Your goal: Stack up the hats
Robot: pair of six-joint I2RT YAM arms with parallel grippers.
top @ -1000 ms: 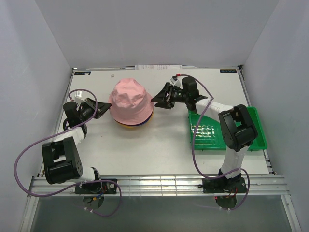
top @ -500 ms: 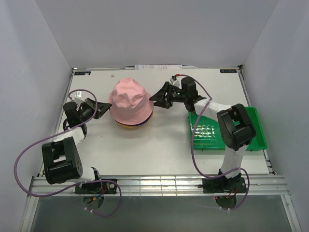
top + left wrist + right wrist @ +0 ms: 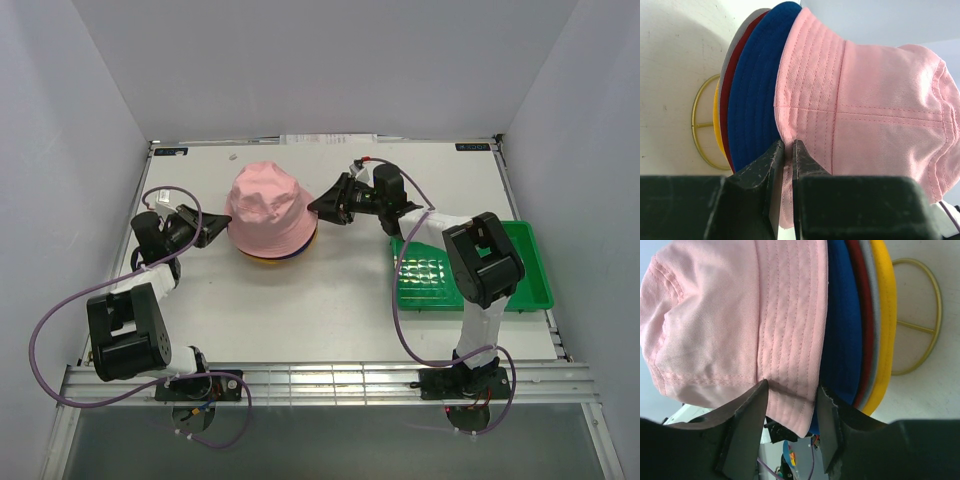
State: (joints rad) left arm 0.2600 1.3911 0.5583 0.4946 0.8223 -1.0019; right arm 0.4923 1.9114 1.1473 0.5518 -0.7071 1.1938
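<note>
Top external view: the pink hat [image 3: 265, 205] tops the other hats [image 3: 275, 258], mid-worktop [image 3: 330, 300]. The left tool [image 3: 220, 227] is clenched on its left brim. The right tool [image 3: 320, 208] straddles the right brim, jaws apart, contact unclear. Best to tug both sides down evenly and gently.

Matt twill hats [image 3: 865, 100] (stitched brims), glossy tray [image 3: 530, 268]

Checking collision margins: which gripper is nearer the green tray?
Right. The right gripper is at the pink hat, on the side facing the tray; the left gripper is across the hat, farther from the tray.
</note>
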